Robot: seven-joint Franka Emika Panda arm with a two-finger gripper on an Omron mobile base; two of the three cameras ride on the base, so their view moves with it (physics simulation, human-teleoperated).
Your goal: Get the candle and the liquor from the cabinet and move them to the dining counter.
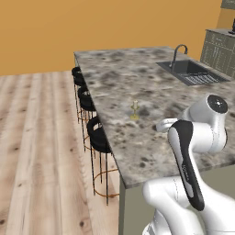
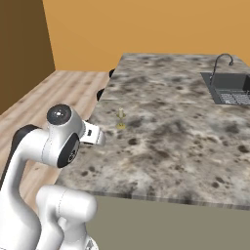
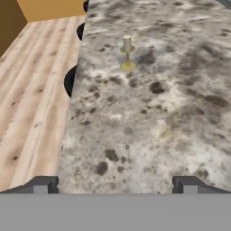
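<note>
Candle (image 3: 127, 53) stands upright on the dining counter (image 3: 149, 117), upper centre of hand view; gripper (image 3: 115, 186) released, empty, well below it.

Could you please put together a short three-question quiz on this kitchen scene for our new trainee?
1. True or false: the candle stands upright on the dining counter.
2. Is the gripper A) shut on the candle, B) open and holding nothing, or C) shut on a bottle?
3. Fill in: beside the counter's long edge stand black ___.

Key
1. True.
2. B: its fingertips stand wide apart, short of the candle.
3. Stools.
</note>
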